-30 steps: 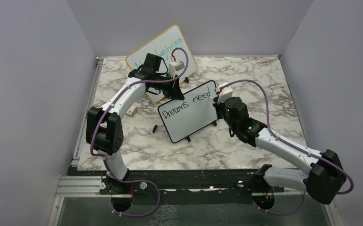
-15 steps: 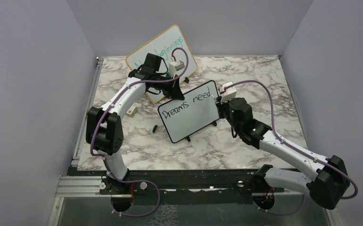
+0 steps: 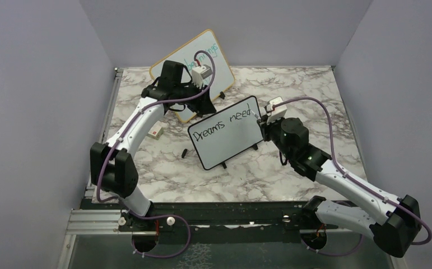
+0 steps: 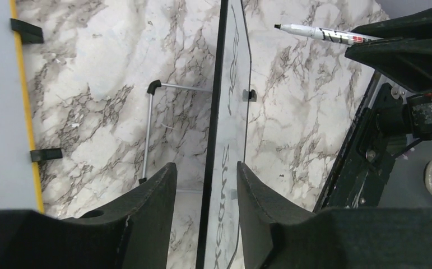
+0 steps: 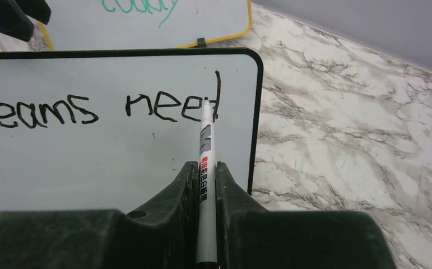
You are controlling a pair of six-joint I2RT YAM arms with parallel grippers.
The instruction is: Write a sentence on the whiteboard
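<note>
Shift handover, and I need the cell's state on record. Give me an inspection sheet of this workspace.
Surface: marble-pattern table, no spills seen.
Job's things: whiteboard propped on its stand; sentence reads only "Dreams need".
Clutter: wood-framed board with teal writing behind; white block and black piece left of the whiteboard.
Grippers: left gripper part open, just above the whiteboard's upper edge; right gripper shut on marker, tip at the "d".
Cables: purple cables loop over both wrists.
Surroundings: plain walls on three sides.

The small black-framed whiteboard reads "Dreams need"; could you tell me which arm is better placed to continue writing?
Right: the right gripper is shut on the white marker pen, tip by the end of the black handwriting. The left gripper stands part open just above the whiteboard.
</note>
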